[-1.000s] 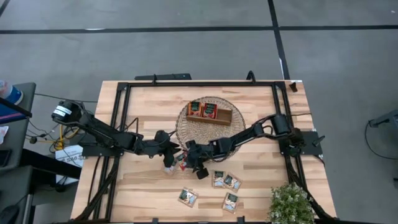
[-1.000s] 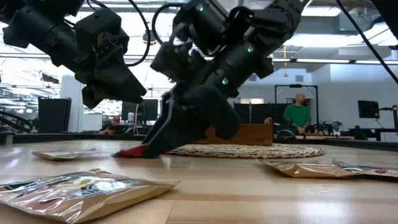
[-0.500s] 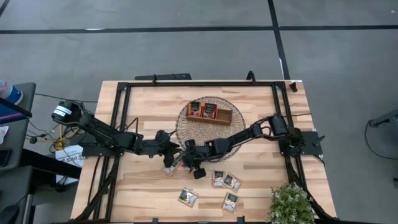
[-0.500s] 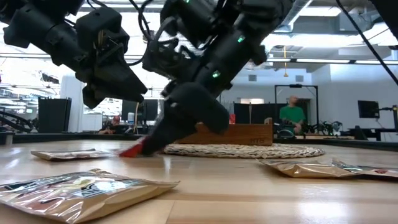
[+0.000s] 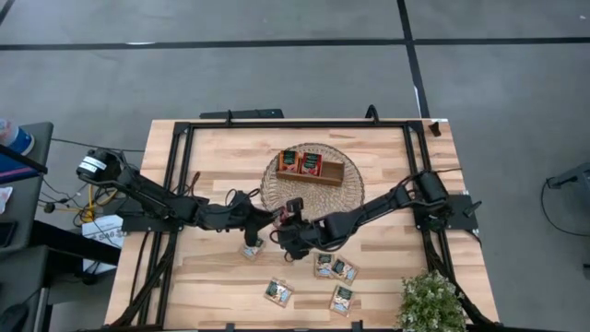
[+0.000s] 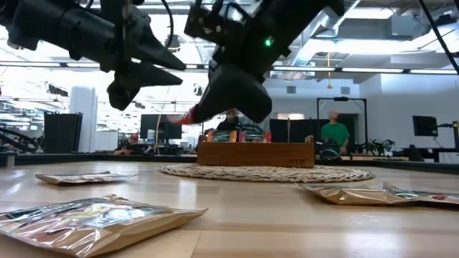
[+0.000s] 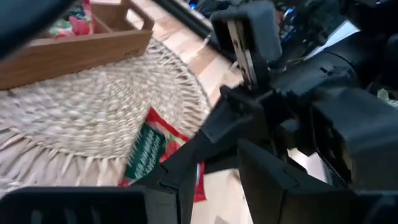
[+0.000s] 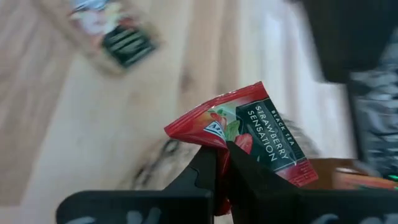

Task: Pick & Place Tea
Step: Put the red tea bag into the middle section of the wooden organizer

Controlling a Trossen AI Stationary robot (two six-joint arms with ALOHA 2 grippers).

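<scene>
Now the right gripper [image 8: 221,163] is pinching a red tea sachet [image 8: 249,134].
It's hanging clear of the table, just beside the wicker mat [image 5: 286,195].

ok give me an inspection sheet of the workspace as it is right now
surface: wooden table, round wicker mat mid-table.
job's things: red sachet held off the table; pale sachets loose near the front; two red sachets in the wooden tray.
clutter: potted plant at a front corner.
grippers: right gripper shut on the red sachet; left gripper beside it.
cables: some off the table's left edge.
surroundings: person in green far behind.
</scene>
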